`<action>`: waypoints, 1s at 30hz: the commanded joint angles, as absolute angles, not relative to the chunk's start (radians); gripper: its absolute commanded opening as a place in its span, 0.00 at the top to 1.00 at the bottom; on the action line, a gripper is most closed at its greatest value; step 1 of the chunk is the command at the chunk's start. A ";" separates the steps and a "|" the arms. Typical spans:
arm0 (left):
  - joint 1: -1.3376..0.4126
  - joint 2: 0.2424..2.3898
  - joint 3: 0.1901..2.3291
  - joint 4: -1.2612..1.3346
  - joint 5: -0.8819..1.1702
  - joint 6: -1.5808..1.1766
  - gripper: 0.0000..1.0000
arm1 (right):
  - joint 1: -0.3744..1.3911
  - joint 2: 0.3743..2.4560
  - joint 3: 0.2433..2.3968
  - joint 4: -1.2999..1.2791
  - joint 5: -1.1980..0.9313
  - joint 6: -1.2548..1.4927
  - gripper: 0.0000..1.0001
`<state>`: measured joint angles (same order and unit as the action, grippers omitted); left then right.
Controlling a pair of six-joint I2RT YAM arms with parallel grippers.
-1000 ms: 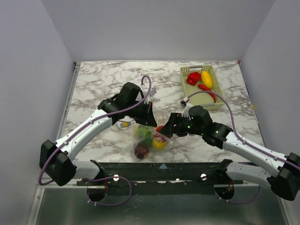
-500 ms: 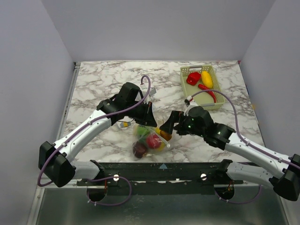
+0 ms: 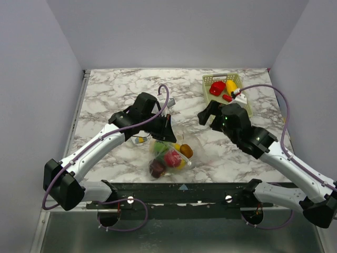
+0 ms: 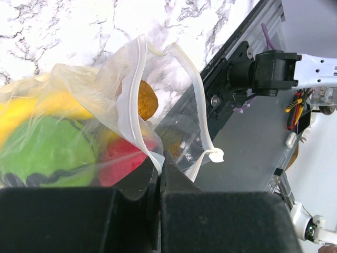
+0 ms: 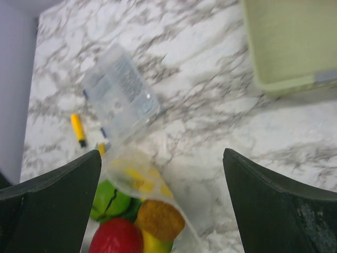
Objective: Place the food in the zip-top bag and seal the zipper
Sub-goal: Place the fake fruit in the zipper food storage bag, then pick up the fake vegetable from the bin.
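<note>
The clear zip-top bag [image 3: 171,156] lies near the table's front edge. It holds green [image 4: 47,150], red [image 4: 124,158], yellow and orange-brown [image 4: 143,100] food, and a maroon piece [image 3: 157,168]. My left gripper [image 4: 159,169] is shut on the bag's mouth edge, by the white zipper strip [image 4: 130,105], and holds the mouth open. In the top view the left gripper [image 3: 167,135] sits at the bag's far end. My right gripper [image 3: 207,114] is open and empty, raised between bag and basket. In the right wrist view the right gripper [image 5: 162,154] looks down on the bag [image 5: 142,211].
The pale green basket [image 3: 206,93] at the back right holds a red piece [image 3: 216,88], a yellow piece [image 3: 231,87] and a red chili [image 3: 227,97]. A flat printed packet [image 5: 122,100] and a small yellow object [image 5: 78,129] lie beyond the bag.
My right gripper has pulled away from the bag's mouth, up and right toward the basket. An orange-brown piece now lies in the bag. The left gripper has kept its hold.
</note>
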<state>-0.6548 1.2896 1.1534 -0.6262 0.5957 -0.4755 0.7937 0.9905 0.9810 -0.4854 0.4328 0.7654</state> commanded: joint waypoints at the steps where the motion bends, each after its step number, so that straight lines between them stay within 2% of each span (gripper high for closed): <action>1: -0.661 1.273 1.160 -0.586 0.631 -0.478 1.00 | 0.662 1.077 1.071 -0.529 0.522 0.678 0.00; 7: -0.662 1.270 1.158 -0.588 0.631 -0.477 1.00 | 0.450 1.261 1.155 -0.477 0.462 0.558 0.02; 10: -0.661 1.271 1.160 -0.585 0.643 -0.480 1.00 | 0.410 1.392 1.222 -0.460 0.525 0.468 0.04; 15: -0.666 1.274 1.161 -0.585 0.647 -0.480 1.00 | 0.349 1.622 1.370 -0.468 0.639 0.302 0.14; 21: -0.667 1.270 1.160 -0.586 0.652 -0.480 1.00 | 0.265 1.852 1.506 -0.460 0.542 0.161 0.19; 30: -0.672 1.276 1.163 -0.586 0.658 -0.480 1.00 | 0.144 2.013 1.586 -0.388 0.305 0.084 0.06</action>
<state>-0.6636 1.2896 1.1534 -0.6216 0.6209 -0.4767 0.1852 1.9728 1.5364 -0.4397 0.4271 0.1406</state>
